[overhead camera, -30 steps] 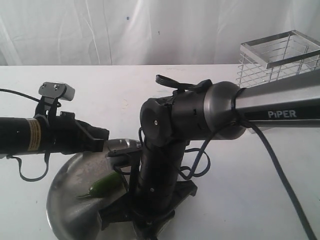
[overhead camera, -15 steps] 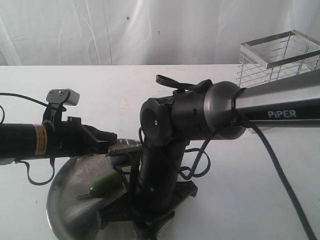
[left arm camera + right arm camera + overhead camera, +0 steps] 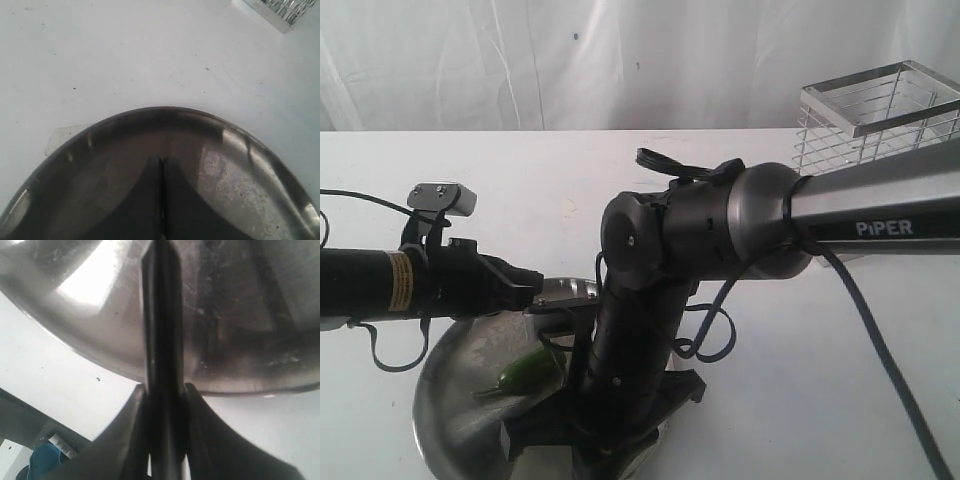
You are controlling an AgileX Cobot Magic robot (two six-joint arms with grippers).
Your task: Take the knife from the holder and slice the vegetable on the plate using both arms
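Note:
The green vegetable (image 3: 526, 369) lies on the steel plate (image 3: 445, 395) at the front left. My left gripper (image 3: 162, 161) is shut with nothing in it and hangs over the plate's (image 3: 235, 150) inner side; in the exterior view the left gripper (image 3: 532, 284) sits just above and behind the vegetable. My right gripper (image 3: 165, 388) is shut on the dark knife (image 3: 162, 315), whose blade reaches out over the plate (image 3: 100, 335). The right arm (image 3: 630, 350) comes down right beside the vegetable and hides the knife in the exterior view. The wire holder (image 3: 880, 115) stands at the back right.
The right arm's grey "PiPER" tube (image 3: 880, 215) and its cables (image 3: 710, 330) span the middle and right of the table (image 3: 520, 190). A corner of the holder (image 3: 280, 10) shows in the left wrist view. A white backdrop closes the far side.
The left arm first pushed right and down, then drew back a little left and down. The right arm's lower part has tilted slightly left and down over the plate.

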